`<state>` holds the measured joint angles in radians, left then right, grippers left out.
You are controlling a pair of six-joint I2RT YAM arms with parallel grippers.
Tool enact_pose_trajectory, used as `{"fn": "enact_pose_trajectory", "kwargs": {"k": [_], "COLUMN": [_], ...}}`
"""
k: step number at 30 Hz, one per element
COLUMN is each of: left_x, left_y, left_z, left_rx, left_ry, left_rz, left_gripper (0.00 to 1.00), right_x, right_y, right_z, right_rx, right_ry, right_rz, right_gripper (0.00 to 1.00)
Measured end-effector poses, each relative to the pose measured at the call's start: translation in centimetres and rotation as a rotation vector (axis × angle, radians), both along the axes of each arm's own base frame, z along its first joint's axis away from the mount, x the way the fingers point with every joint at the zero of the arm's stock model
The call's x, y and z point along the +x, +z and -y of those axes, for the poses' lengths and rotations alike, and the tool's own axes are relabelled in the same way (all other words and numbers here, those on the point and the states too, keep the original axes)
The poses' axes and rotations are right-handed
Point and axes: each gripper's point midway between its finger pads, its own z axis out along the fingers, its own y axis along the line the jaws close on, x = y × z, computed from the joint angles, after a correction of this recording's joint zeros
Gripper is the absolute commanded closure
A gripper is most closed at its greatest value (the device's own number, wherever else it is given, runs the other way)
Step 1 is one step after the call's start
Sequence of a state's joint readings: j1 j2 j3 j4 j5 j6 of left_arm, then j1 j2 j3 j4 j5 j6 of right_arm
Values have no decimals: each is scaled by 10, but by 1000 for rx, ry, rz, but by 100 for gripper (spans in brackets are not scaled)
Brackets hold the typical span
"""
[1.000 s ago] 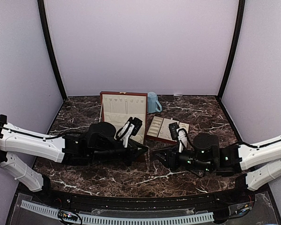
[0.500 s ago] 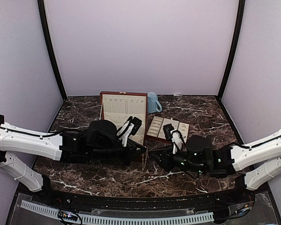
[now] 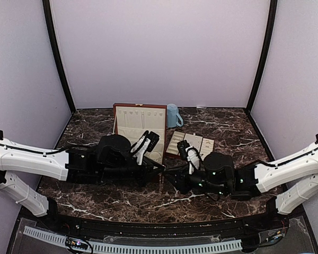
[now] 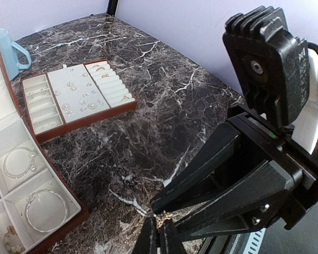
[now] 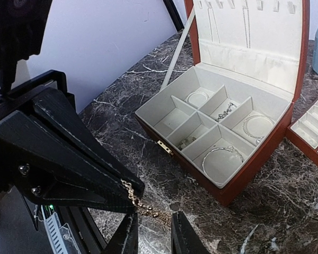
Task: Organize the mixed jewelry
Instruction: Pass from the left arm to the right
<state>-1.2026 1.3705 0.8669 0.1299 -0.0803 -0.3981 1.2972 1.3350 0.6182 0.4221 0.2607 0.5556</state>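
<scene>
Both arms wear glossy white shells on their outer links, the left arm (image 3: 34, 159) and the right arm (image 3: 291, 169) alike, giving way to matt black housings nearer the wrists. A thin black cable (image 3: 40, 151) runs along the left one's white shell, and small green lights (image 3: 212, 171) glow on the right one's black body. The right gripper (image 4: 165, 217) has black wedge-shaped fingers (image 4: 212, 159) dotted with silver screw heads (image 4: 262, 208), under a ribbed black block (image 4: 265, 58) on a white bracket (image 4: 311, 124). The left gripper (image 5: 133, 189) looks the same.
</scene>
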Motion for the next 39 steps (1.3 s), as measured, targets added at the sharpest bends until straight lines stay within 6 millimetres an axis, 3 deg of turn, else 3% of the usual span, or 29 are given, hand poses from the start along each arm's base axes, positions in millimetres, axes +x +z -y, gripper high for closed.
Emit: {"fn": "enact_pose_trajectory", "kwargs": {"k": [6, 10, 15, 24, 27, 31, 39], "left_x": [0, 0, 1, 13, 25, 45, 80], "left_y": [5, 6, 11, 31, 34, 37, 62], "left_z": [0, -1, -3, -17, -25, -35, -57], "left_rx": [-12, -16, -24, -49, -42, -34, -66], "left_ry": [1, 1, 10, 47, 68, 99, 145], "left_rz": [3, 4, 12, 52, 75, 108, 189], "left_gripper": [100, 100, 100, 100, 100, 100, 100], "right_x": [0, 2, 5, 20, 31, 54, 96], "right_y": [-6, -6, 2, 27, 38, 67, 85], "right_z": [-4, -10, -17, -21, -21, -26, -45], "right_rx": [-19, -29, -30, -25, -43, -41, -109], "right_ry": [7, 13, 8, -37, -63, -103, -136], "right_rz": [-1, 11, 21, 46, 51, 64, 80], "right_gripper": [78, 85, 100, 100, 100, 100, 100]}}
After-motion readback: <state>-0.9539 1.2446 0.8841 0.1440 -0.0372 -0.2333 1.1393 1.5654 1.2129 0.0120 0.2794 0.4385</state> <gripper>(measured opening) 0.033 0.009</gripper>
